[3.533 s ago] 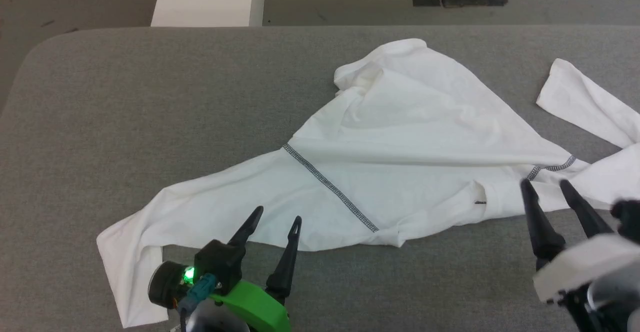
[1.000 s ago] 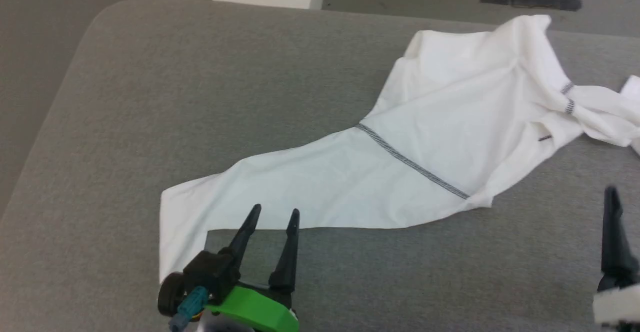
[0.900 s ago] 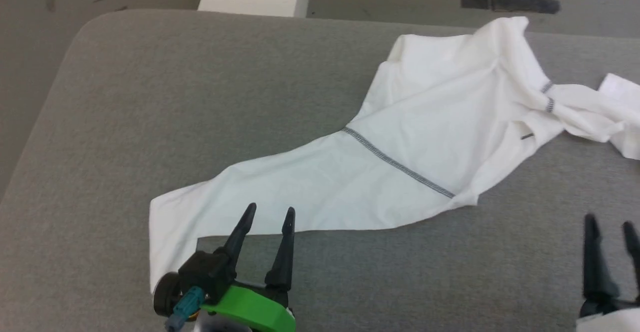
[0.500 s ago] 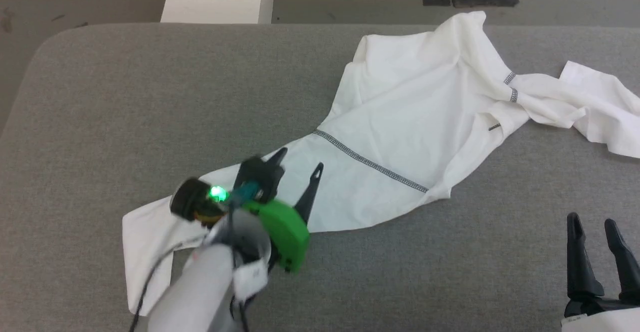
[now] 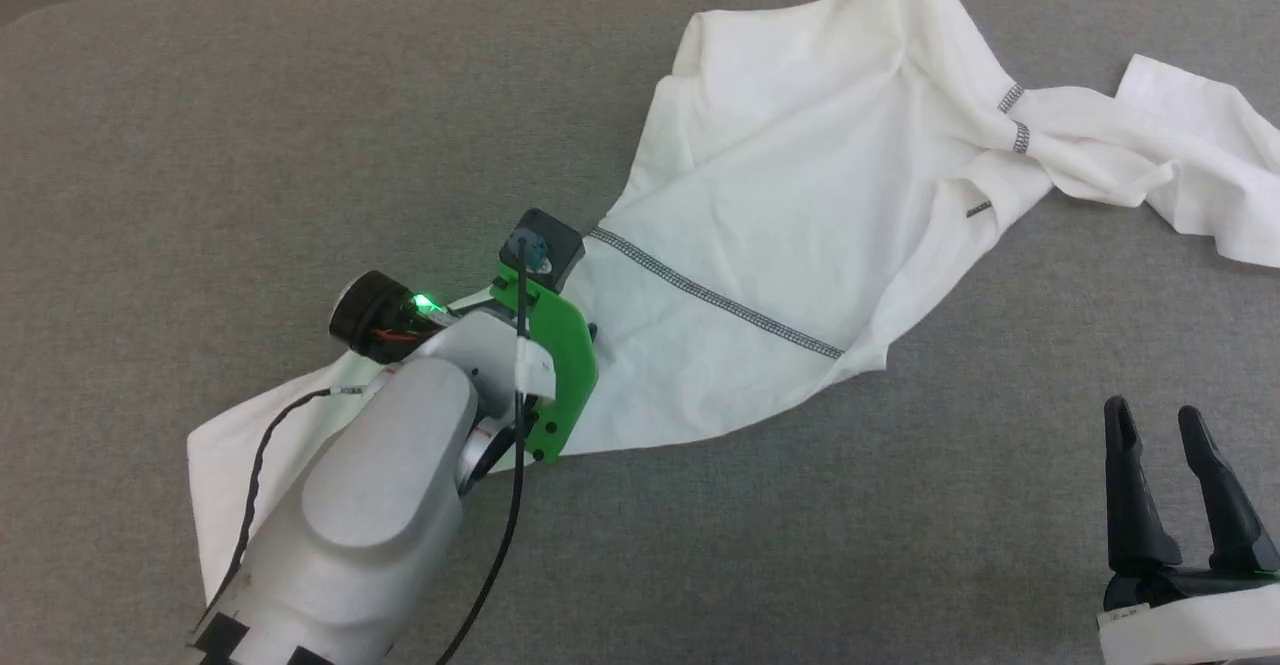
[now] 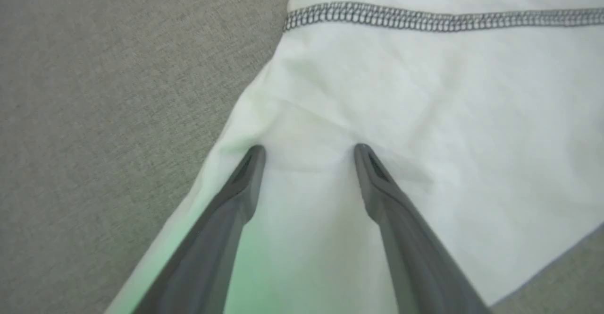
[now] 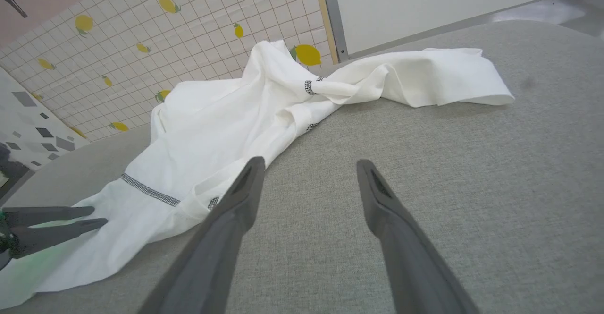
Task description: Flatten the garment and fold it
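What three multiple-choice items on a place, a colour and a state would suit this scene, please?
1. The left gripper has its tips: A on the floor; B on the garment, short of the seam stitching; C in a box.
2. The seam stitching is: A orange; B green; C dark grey.
3. The right gripper is: A open over bare table; B shut on cloth; C shut, empty.
Answers: 1 B, both tips rest on white fabric; 2 C, it reads dark grey on white; 3 A, its fingers stand apart, nothing between.
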Available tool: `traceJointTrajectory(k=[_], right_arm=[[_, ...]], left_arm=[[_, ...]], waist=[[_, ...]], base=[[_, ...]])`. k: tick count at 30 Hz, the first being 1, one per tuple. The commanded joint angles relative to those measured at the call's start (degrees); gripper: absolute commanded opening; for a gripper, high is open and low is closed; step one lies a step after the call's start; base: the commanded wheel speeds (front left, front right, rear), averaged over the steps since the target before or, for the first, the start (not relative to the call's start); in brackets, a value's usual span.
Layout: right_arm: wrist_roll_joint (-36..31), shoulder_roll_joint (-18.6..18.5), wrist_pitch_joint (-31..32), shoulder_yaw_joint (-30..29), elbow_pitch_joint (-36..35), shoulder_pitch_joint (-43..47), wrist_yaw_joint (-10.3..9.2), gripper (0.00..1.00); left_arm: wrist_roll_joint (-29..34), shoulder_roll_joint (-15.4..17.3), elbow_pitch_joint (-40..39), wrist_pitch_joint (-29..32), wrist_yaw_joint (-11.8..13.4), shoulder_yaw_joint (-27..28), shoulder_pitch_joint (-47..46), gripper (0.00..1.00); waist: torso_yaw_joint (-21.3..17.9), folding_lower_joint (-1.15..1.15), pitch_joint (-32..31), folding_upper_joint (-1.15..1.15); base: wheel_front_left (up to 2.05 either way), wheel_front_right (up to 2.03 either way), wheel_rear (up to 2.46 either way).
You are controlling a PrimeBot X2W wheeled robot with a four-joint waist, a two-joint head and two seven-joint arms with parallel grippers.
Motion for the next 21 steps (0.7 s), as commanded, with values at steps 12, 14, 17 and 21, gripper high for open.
traceJointTrajectory(k=[12,14,17,21], right_arm=[[-0.62,0.0,1.06,-1.54,-0.92,-1.45,-0.08,1.0],[-0.62,0.0,1.32,-1.57,-1.08,-1.17,-0.08,1.0],[-0.56,0.0,1.64,-1.75,-1.31,-0.57,-0.08,1.0],[-0.58,0.0,2.06,-1.67,-1.64,0.16,-0.08,1.0]], left_arm=[[-7.01,-1.88,3.79,-5.41,-1.75,-5.14,2.56,0.0],[-7.78,-1.16,1.83,-7.52,-1.78,-5.16,2.9,0.0],[-9.39,0.75,-2.68,-9.25,-1.79,-4.3,4.46,0.0],[-12.24,6.57,-11.08,-8.76,0.07,0.02,8.81,0.0]], waist=[[1.72,0.0,-1.19,0.0],[2.54,0.0,-1.92,0.0],[3.65,0.0,-2.81,0.0],[4.3,0.0,-3.35,0.0]], base=[[0.0,0.0,0.0],[0.0,0.0,0.0],[0.0,0.0,0.0],[0.0,0.0,0.0]])
